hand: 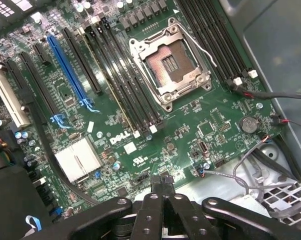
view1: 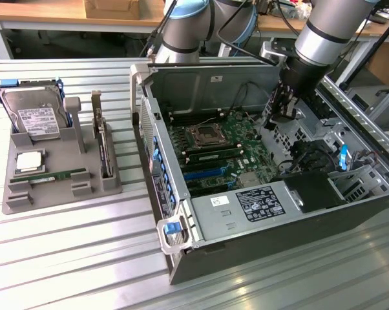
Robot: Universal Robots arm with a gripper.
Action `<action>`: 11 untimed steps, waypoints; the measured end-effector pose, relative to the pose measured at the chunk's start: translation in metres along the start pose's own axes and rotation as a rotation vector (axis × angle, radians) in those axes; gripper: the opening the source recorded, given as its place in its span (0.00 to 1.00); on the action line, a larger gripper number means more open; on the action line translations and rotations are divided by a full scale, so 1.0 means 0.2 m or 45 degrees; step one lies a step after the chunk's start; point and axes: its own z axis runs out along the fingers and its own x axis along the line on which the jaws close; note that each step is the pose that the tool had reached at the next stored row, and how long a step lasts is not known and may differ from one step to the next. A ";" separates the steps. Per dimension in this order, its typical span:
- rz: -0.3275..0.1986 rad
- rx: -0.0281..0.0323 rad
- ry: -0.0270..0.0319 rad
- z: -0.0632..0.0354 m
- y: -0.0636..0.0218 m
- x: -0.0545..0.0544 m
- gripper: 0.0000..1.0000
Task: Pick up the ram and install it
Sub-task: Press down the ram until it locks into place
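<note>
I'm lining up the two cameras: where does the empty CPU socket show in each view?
Exterior view: the CPU socket sits on the motherboard inside the open case, toward the exterior view's left of the gripper.
Wrist view: the socket lies beyond the shut gripper.
Shared landmark: the blue expansion slot.

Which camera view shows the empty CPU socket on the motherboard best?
The wrist view: the CPU socket appears large, with its open metal frame and contact field clear. In the exterior view, the same socket is small inside the computer case, seen at an angle.
</note>
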 end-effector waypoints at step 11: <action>0.071 -0.0004 -0.0035 0.000 0.000 0.00 0.11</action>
